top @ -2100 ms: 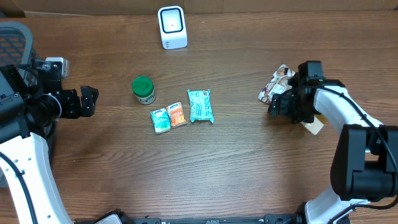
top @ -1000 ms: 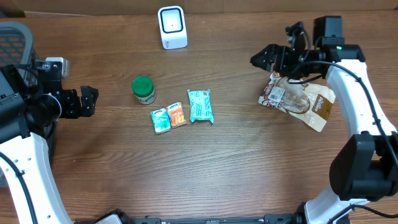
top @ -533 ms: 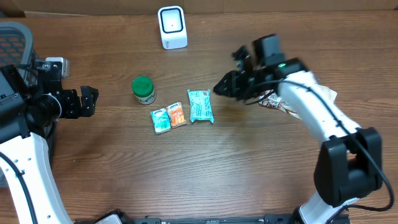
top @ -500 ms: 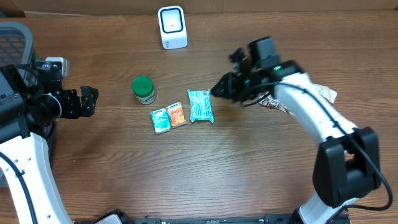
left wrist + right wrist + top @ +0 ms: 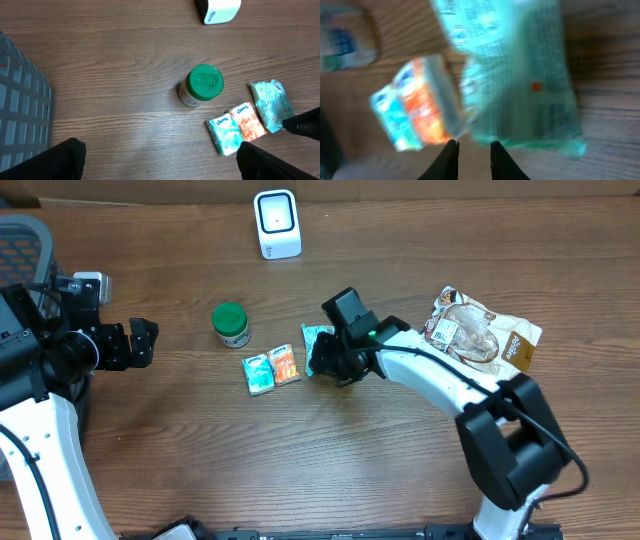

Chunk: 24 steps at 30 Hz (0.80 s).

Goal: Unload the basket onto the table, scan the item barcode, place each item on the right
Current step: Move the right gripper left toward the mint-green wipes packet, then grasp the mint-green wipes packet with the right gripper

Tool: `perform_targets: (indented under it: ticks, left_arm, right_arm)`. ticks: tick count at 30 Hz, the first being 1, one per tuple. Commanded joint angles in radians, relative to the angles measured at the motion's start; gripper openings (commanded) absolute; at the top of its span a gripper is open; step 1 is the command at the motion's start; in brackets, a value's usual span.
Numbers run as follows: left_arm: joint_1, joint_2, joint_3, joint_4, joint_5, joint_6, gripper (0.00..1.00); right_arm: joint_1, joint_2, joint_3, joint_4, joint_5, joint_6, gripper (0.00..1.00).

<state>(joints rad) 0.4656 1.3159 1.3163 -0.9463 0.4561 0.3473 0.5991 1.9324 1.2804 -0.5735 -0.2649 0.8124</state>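
Right gripper (image 5: 472,150): its two dark fingertips stand close together with a narrow gap, at the near edge of the teal packet (image 5: 520,75). The wrist view is blurred, so I cannot tell whether they pinch the wrapper or only hover at it.
Right gripper, from overhead: it sits over the lower part of the teal packet (image 5: 316,336), hiding most of it.
Right arm: it reaches in from the right side, across the table (image 5: 300,470), to the middle.
Teal packet: it lies flat near the table's centre, the rightmost of a short row of three small packs.
Orange tissue pack (image 5: 285,364): just left of the teal packet, almost touching it.
Blue tissue pack (image 5: 257,373): lying against the orange pack's left side.
Green-lidded jar (image 5: 231,324): upright, just above and left of the tissue packs.
Scanner (image 5: 277,223): a white box standing at the far edge of the table, well apart from the packs.
Snack bag (image 5: 480,332): crumpled, clear and tan, lying at the right, well apart from the gripper.
Left gripper (image 5: 160,160): fingers spread wide, holding nothing.
Left gripper, from overhead: it hangs at the far left (image 5: 140,343), well apart from every item.
Left wrist view: the jar, both tissue packs and the teal packet lie ahead of it.
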Motion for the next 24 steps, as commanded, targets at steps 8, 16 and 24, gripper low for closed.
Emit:
perform_targets:
  ticks: [8,16,24]
  left_arm:
    - [0.005,0.005,0.001,0.001,0.005,0.008,1.00]
    - [0.005,0.005,0.001,0.001,0.004,0.008,1.00]
    - [0.005,0.005,0.001,0.002,0.005,0.008,1.00]
  right_arm:
    - [-0.029,0.088,-0.010,0.002,0.005,0.077,0.18]
    - [-0.055,0.085,0.045,-0.082,-0.009,-0.029,0.19]
    - [-0.115,0.085,0.241,-0.314,0.119,-0.332,0.33]
